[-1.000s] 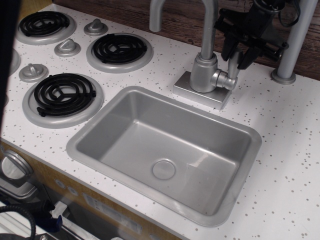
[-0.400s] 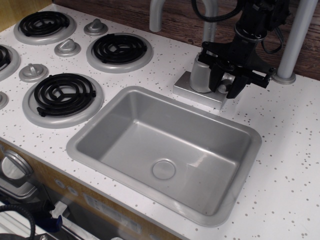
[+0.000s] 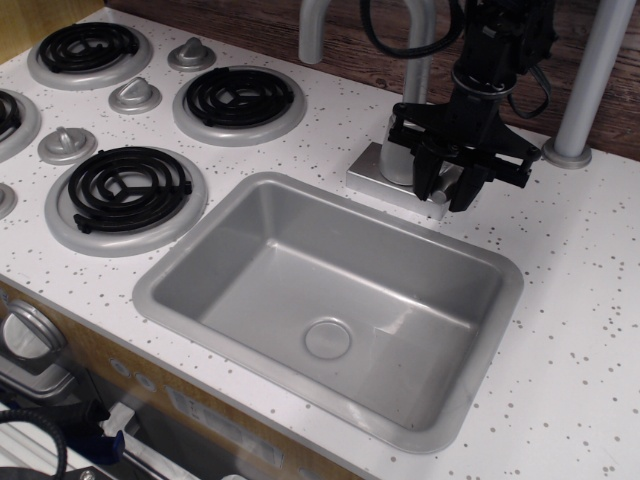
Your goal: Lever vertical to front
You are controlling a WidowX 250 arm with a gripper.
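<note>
The lever is a short silver-grey rod on the right side of the faucet body. It is tipped down toward the front, over the faucet's base plate. Only a sliver of it shows between the black fingers. My black gripper comes down from above right, with one finger on each side of the lever, closed on it. The pivot hub is hidden behind the gripper.
The grey sink lies just in front of the faucet. The curved spout pipe rises behind the gripper. A grey post stands at the right. Black coil burners and conical knobs are at the left.
The gripper has come down and forward from the upper right. The lever, upright a second ago, now tips to the front between the fingers.
</note>
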